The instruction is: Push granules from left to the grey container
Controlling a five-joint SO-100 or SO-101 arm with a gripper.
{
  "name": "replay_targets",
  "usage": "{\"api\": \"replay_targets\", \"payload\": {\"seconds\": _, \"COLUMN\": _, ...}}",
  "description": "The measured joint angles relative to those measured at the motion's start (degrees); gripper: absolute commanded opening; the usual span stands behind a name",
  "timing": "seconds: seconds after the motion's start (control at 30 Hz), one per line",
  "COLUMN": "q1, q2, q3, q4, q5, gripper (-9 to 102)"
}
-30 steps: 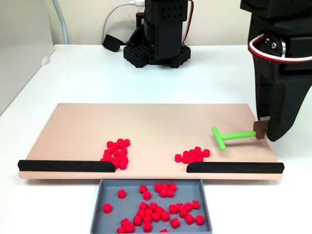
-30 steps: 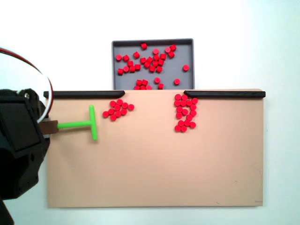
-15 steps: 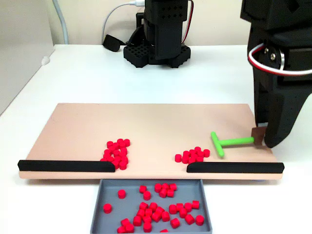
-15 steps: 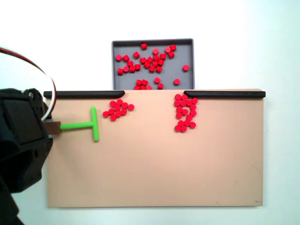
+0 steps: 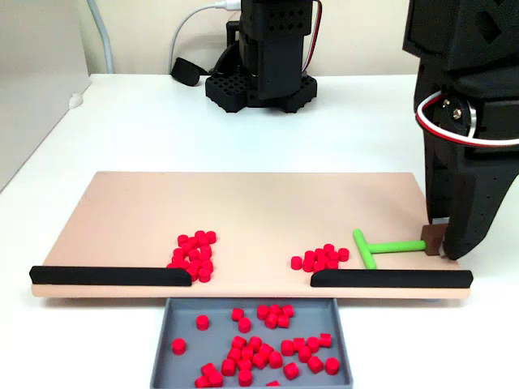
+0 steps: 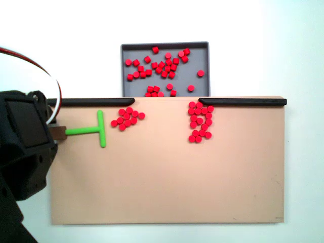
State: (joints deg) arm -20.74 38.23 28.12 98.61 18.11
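Note:
Red granules lie in two clusters on the peach board [image 5: 259,203] beside the gap between two black strips. One cluster [image 5: 193,255] [image 6: 200,121] is larger, the other [image 5: 320,258] [image 6: 127,117] is closer to the tool. The grey container [image 5: 182,320] [image 6: 136,86] sits just past that gap and holds several more granules. My gripper [image 5: 435,241] [image 6: 58,133] hangs over the board's short edge, shut on the brown end block of a green T-shaped pusher [image 5: 381,245] [image 6: 91,130]. The pusher's crossbar stands a short way from the nearer cluster, not touching it.
Black strips [image 5: 109,275] [image 5: 389,278] line the board's container-side edge, leaving a central gap. The arm's black base [image 5: 263,81] and a white cable stand on the white table behind the board. The board's far half [image 6: 167,182] is bare.
My gripper and the green pusher have slid toward the black strip on the container side. The granules have not moved.

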Motion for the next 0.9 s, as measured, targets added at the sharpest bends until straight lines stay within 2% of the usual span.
{"api": "replay_targets", "payload": {"seconds": 0.9, "q1": 1.8, "q2": -1.7, "q3": -1.0, "q4": 0.4, "q5": -0.3, "gripper": 0}}
